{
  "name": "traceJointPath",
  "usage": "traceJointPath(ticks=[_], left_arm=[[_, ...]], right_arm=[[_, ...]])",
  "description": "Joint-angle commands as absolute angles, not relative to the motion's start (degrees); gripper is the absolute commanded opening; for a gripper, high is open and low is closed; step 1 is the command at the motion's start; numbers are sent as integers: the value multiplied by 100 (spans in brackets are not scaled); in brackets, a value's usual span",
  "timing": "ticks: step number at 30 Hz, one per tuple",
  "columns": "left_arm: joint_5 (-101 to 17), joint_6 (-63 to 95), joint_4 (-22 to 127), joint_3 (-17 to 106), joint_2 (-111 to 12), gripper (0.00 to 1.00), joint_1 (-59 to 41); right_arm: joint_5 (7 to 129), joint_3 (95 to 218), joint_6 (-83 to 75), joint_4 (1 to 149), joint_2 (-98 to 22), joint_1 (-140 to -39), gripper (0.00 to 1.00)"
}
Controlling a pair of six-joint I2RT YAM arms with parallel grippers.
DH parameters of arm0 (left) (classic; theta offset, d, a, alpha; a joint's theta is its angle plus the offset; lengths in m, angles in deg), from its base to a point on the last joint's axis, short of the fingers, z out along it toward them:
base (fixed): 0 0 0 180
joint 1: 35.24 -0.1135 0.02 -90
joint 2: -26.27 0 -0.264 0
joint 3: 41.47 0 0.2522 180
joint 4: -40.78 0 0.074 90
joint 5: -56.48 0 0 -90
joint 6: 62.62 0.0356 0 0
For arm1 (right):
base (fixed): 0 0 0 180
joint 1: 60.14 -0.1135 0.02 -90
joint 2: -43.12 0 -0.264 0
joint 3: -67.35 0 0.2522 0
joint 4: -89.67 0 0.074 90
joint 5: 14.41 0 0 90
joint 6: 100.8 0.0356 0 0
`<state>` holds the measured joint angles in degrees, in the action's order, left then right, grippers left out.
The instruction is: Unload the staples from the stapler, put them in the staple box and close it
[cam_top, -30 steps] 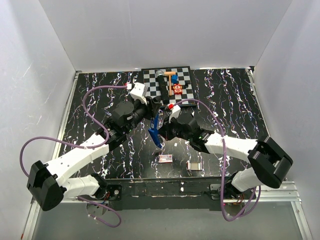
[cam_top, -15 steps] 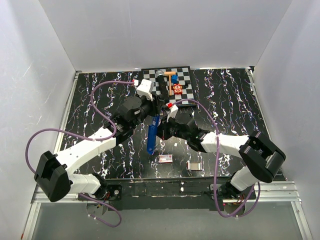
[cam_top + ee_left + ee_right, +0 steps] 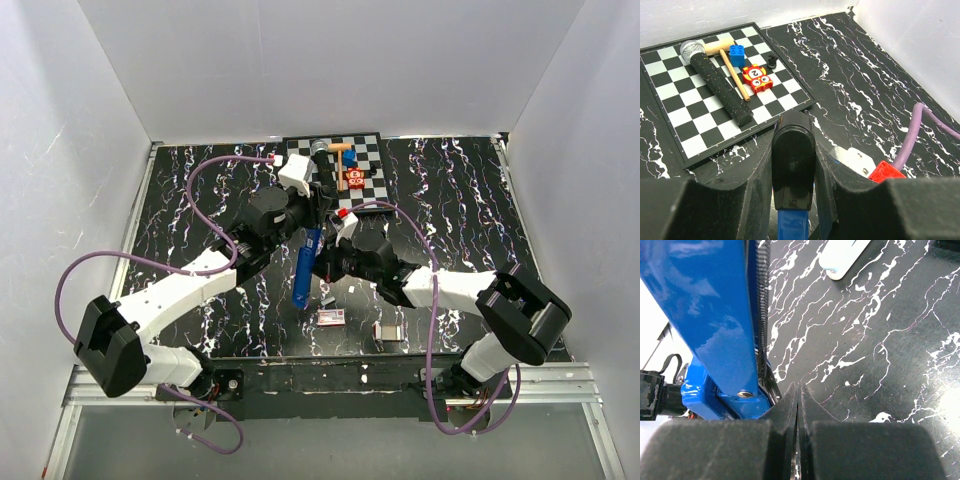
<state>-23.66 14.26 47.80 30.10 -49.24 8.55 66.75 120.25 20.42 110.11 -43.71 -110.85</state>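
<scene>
The stapler [image 3: 303,268] seems to be held up off the counter [image 3: 470,220]. Its black end is clamped between the pads of the left pincer [image 3: 793,167]. From there the long blue body is pointed away from the left pincer, toward the near edge of the counter, and it is a little tilted.

The right pincer [image 3: 797,396] is pressed together, pad on pad. It cannot be told whether a thin bit of the stapler is nipped between the pads. The blue body is seen just beside this pincer, on its left, and the hinge pin is close to the fingertips. A thin spring [image 3: 761,315] is seen along the edge of the blue body that faces the pincer.

Both pincers are right at the stapler. The left one is at its end and the right one is at its side, near the hinge. It is judged that the staples are already out of the long blue body. So the next move is likely to be made by the right pincer, back to the right, while the stapler is gripped by the left one.
</scene>
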Motion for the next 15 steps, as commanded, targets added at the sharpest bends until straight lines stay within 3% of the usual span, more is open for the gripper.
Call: traceJointPath(ticks=[1,15], left_arm=[[-2385,1446,4733,3469,-4484,0,853],[-2658,1525,5656,3496,-3579,0,853]], right_arm=[[6522,12013,2023,11327,-4109,-11085,1],[6917,12022,1557,10466,-3318,-11085,1]])
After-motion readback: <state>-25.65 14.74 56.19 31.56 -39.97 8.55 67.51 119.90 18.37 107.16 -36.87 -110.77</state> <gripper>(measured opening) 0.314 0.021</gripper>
